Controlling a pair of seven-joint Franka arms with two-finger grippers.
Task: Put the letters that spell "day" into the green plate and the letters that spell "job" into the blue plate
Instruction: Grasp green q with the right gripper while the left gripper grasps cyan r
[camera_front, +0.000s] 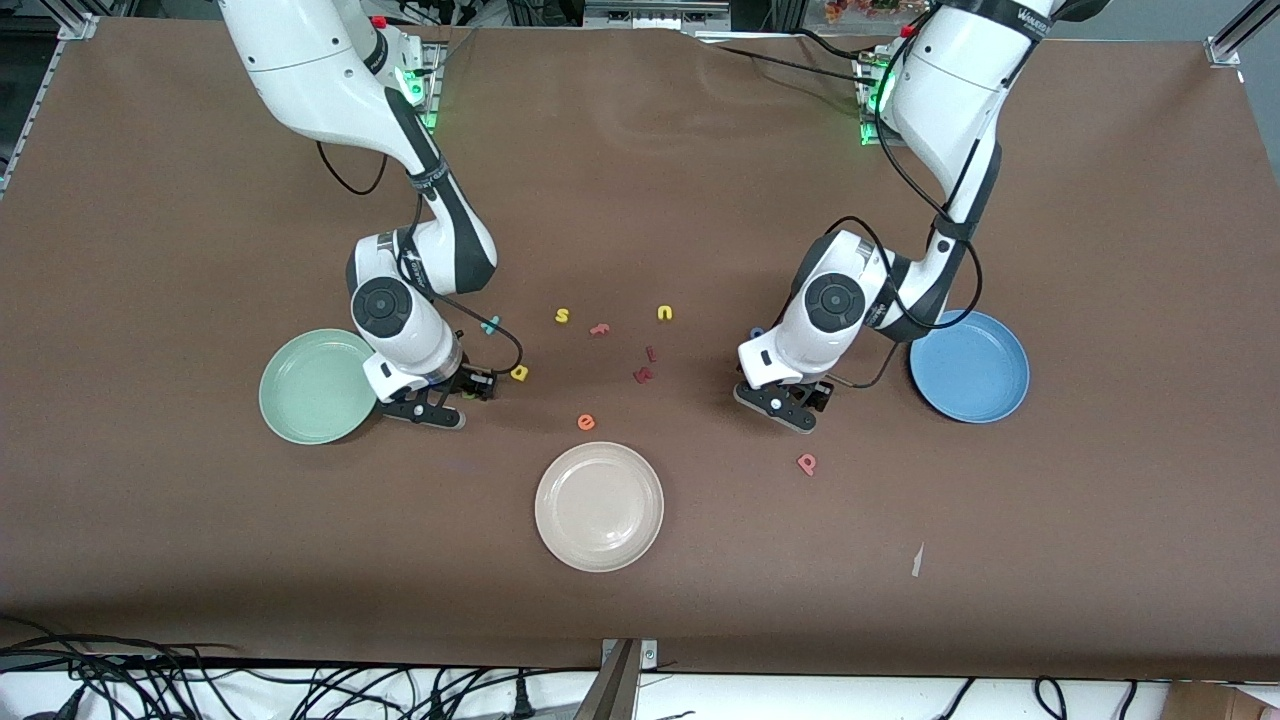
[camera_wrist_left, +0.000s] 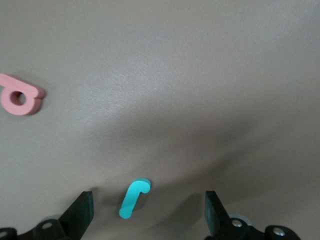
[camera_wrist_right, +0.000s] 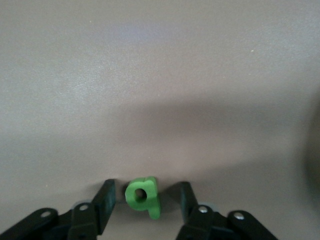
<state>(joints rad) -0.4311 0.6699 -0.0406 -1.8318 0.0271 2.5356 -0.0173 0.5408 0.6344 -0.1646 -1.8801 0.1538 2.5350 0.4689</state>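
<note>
Nearest the front camera sits the cream-white plate, not part of either word, with the pinkish-red "b" a little farther in on the bare tabletop toward the left arm's end. Farther in again, the left gripper is down at the tabletop, just beside the blue plate; its fingers stand wide and released, and the teal "j" lies flat between them, touching neither, its long axis running roughly along the fingers' reach, so they would squeeze the stem across its narrow width. At the other end the right gripper is low beside the green plate, its fingers partly drawn in around the green "d", which lies flat between them with a thin gap showing on each side, so no grasp is made yet. Each arm is by its own word's plate. Both plates are empty. The yellow "a" is near the right gripper, and the teal "y" farther from the camera.
</note>
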